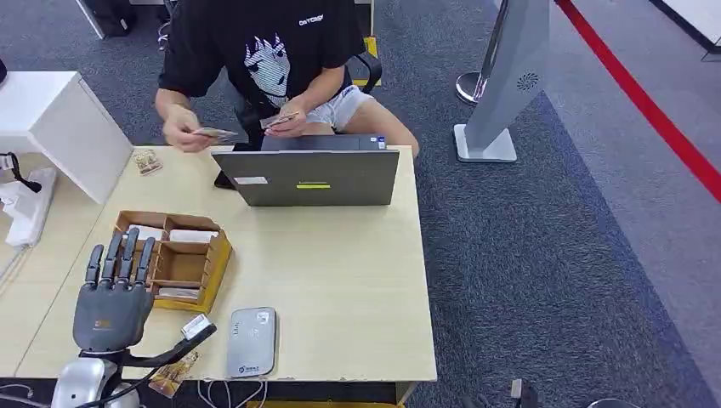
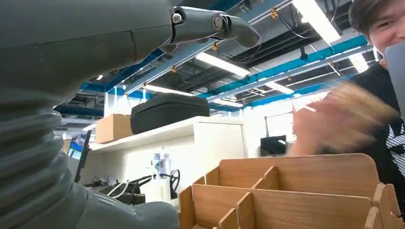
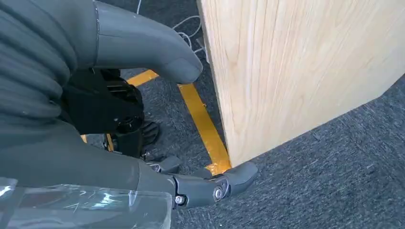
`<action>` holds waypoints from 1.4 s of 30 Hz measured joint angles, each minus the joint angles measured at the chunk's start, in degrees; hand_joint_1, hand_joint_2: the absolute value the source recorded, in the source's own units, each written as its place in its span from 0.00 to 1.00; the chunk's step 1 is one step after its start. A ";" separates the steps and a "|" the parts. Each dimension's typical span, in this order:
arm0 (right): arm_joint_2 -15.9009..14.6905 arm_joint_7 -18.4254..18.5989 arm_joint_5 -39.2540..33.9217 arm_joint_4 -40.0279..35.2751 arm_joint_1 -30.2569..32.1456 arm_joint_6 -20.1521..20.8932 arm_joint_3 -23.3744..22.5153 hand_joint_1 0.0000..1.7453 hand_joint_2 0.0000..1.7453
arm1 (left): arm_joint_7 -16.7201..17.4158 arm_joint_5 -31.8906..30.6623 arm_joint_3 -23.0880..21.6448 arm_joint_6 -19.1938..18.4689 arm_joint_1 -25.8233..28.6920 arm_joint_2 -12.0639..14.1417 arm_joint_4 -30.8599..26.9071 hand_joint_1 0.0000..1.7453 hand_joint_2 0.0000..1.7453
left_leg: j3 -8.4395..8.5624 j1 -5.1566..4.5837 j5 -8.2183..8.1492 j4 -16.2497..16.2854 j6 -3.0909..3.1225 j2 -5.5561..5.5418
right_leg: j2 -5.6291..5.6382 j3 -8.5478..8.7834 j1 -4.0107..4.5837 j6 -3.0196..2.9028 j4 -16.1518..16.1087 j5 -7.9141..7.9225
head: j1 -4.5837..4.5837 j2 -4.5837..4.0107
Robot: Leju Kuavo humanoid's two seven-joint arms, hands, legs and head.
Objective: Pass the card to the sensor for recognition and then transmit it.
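My left hand (image 1: 110, 293) hovers over the table's front left corner with its fingers straight and apart, holding nothing. It sits just left of a wooden compartment box (image 1: 212, 255) that has white cards (image 1: 191, 235) in its slots. The grey card sensor (image 1: 252, 342) lies flat near the front edge, right of my left hand. Across the table a person holds a card (image 1: 214, 133) in one hand and another card (image 1: 279, 120) in the other. My right hand (image 3: 143, 157) hangs beside the table's front right corner, fingers loose, nothing in it.
A grey laptop (image 1: 310, 177) stands open at the table's far side, facing the person. A white cabinet (image 1: 51, 119) is at the left and a grey kiosk stand (image 1: 502, 85) on the carpet at the right. The wooden box (image 2: 286, 195) is close before my left wrist.
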 joint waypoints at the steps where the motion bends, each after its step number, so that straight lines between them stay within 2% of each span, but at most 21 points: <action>1: 0.00 0.00 0.00 0.00 0.00 -0.07 0.00 0.00 1.00 | 0.00 0.05 0.00 0.00 0.07 0.00 -0.13 0.00 1.00 | 0.00 0.00 0.00 0.00 0.00 0.00 | 0.00 0.00 0.00 0.00 0.00 0.00 | 0.00 0.00; 42: 0.00 0.00 0.48 0.00 0.11 0.44 -0.11 0.00 1.00 | -1.20 1.42 0.00 -0.04 1.06 -0.31 -1.31 0.00 1.00 | 0.00 0.00 0.00 0.00 0.00 0.00 | 0.00 0.00 0.00 0.00 0.00 0.00 | 0.00 0.00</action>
